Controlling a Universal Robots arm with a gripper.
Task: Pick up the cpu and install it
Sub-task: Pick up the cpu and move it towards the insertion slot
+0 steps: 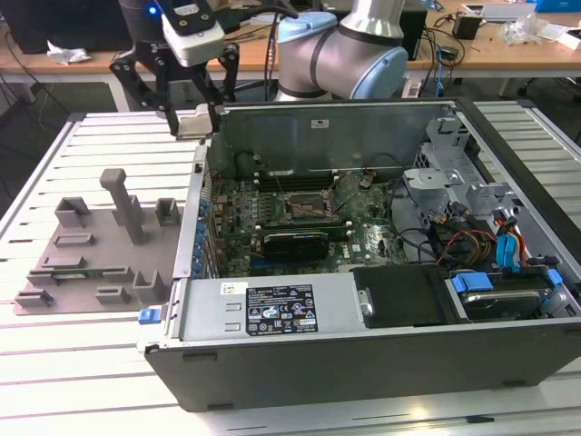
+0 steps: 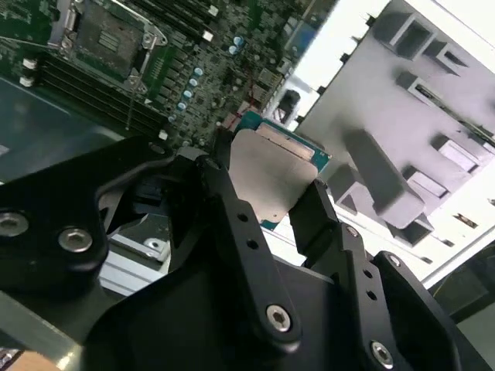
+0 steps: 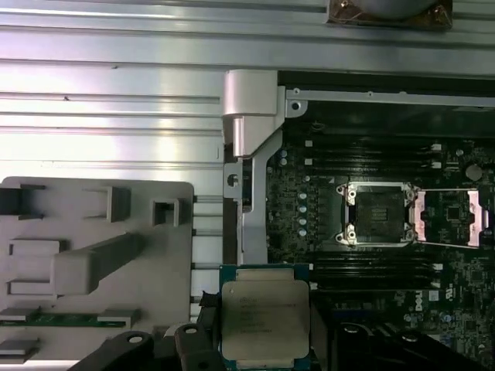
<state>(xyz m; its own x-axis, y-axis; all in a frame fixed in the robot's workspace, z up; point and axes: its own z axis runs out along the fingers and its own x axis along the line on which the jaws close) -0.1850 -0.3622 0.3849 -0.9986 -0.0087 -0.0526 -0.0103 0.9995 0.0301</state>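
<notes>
Exterior view high before the computer case; both wrist views close above its motherboard.

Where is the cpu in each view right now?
Exterior view: cpu in the gripper, above the case corner at the exterior view's left.
Second wrist view: cpu between the fingers.
First wrist view: cpu between grey tray and motherboard.
Shared landmark: open socket.

A grey tray lies on the slatted table. Beside it sits an open computer case, motherboard exposed.
</notes>
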